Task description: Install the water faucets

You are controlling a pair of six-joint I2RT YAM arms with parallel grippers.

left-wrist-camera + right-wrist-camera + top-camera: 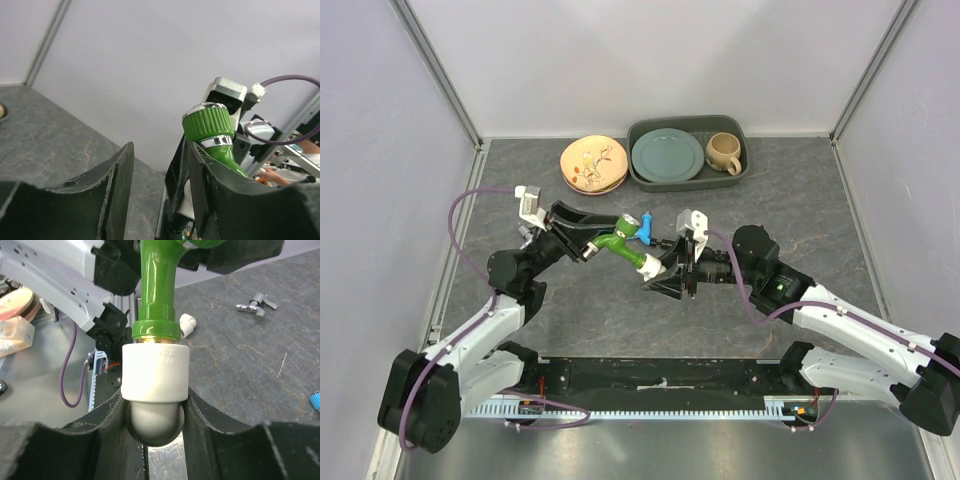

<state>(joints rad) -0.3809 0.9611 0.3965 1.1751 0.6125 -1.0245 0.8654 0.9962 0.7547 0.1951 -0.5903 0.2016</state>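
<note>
from above, near the middle of the surface (790,200), i see the green faucet (620,246) held between the two arms. its long axis runs on a slant from the left gripper (592,247) down to the right gripper (658,272). the threaded end points toward the right, where it enters a white elbow fitting (651,267). the blue faucet (645,224) sits just beyond, in neither grip, so i judge that one is not yet begun.

on the left wrist view, the faucet's knurled cap and chrome ring stick up past one finger. the jaws stand apart with nothing in the gap, so i cannot tell whether they grip the faucet.

on the right wrist view, the jaws are clamped narrow on the elbow's rounded bend, and the faucet rises straight up out of its socket. a sliver of brass shows at the joint, so my guess is the thread is started but not fully seated. a spare white fitting (187,324) and a grey metal piece (257,304) lie on the surface beyond.
</note>
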